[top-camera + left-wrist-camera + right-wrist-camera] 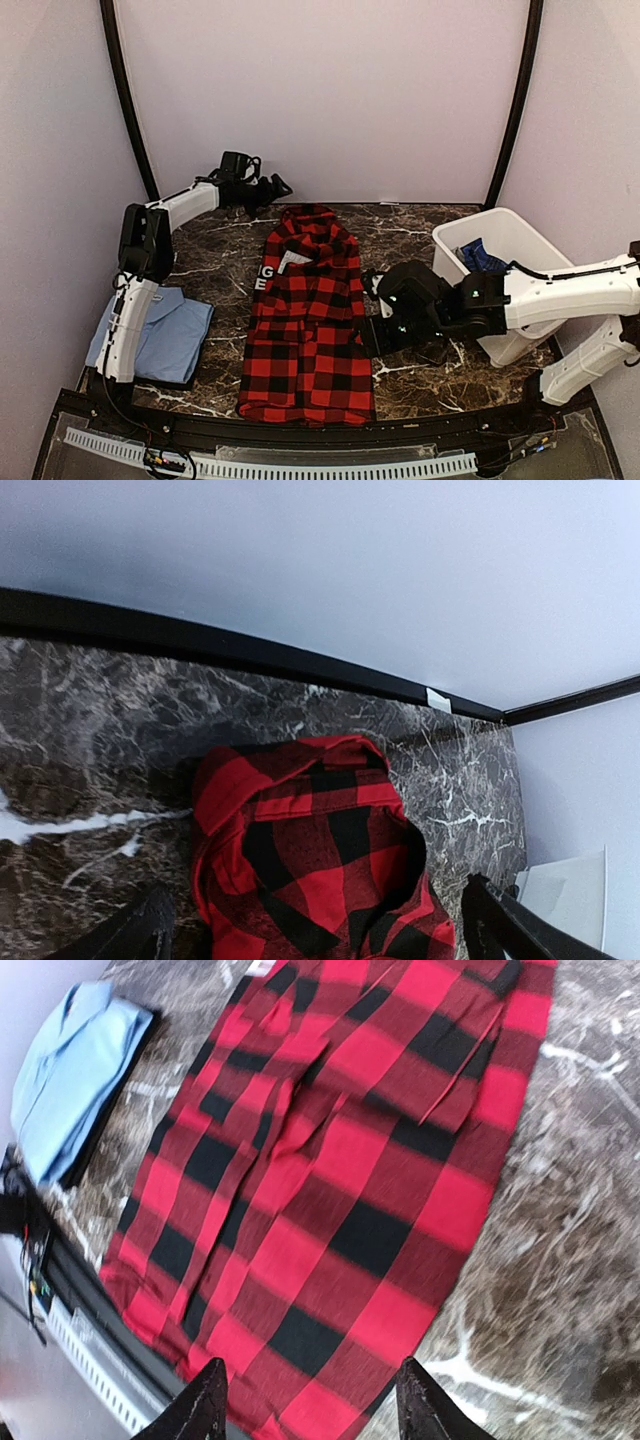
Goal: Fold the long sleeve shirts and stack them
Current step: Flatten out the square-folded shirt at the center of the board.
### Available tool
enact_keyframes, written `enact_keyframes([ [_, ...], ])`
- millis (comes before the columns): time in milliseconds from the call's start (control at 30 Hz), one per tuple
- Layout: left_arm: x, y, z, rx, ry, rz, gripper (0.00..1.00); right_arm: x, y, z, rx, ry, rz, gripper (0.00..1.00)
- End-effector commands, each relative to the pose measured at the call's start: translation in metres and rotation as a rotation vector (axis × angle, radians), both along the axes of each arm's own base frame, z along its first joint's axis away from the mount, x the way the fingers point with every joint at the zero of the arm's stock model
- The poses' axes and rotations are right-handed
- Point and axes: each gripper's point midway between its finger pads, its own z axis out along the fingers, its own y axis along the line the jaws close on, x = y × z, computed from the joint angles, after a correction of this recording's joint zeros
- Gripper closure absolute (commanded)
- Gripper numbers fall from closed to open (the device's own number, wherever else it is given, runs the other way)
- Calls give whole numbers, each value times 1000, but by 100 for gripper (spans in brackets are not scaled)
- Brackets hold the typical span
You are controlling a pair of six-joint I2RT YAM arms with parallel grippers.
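Across the middle of the marble table (420,235) the red-and-black flannel (308,330) lies flat as a long narrow strip, collar at the far end, hem at the near edge. Its sides look folded in. The white bin (520,235) sits at the right, apart from the flannel, with the dark blue shirt (483,257) inside. The light blue shirt (170,340) lies folded at the near left, by the left arm's base. The left gripper (320,920) hovers near the collar, jaws wide apart and empty. The right gripper (312,1400) hangs by the flannel's right edge, jaws partly apart, holding nothing.

Step, as judged: the lengthwise folds are done and the crosswise fold is not yet made. The next move probably calls for each gripper to pinch one corner of the same end and carry it evenly over to the other end. The folded flannel then goes onto the light blue shirt.
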Motion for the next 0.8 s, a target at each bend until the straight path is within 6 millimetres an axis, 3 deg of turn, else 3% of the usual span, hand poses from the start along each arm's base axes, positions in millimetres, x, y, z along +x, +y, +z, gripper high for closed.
enact_keyframes([
  [0, -2, 41, 98, 67, -145, 47, 1, 47, 4, 19, 28, -90, -62, 45],
  [100, -16, 45, 104, 103, -136, 27, 1, 73, 2, 18, 29, -110, -94, 45],
  [133, -23, 46, 118, 98, -151, 21, 2, 81, 2, 17, 30, -115, -106, 45],
  [167, -31, 45, 103, 109, -119, 11, 3, 90, 1, 16, 32, -115, -115, 45],
  [300, -64, 47, 91, 118, -87, -3, 11, 119, 3, 9, 45, -116, -127, 46],
  [467, -103, 47, 60, 132, -31, -27, 33, 154, 6, -3, 39, -110, -147, 46],
  [767, -90, 27, 20, 279, -39, -117, 41, 179, 22, -29, 6, -86, -129, 47],
])
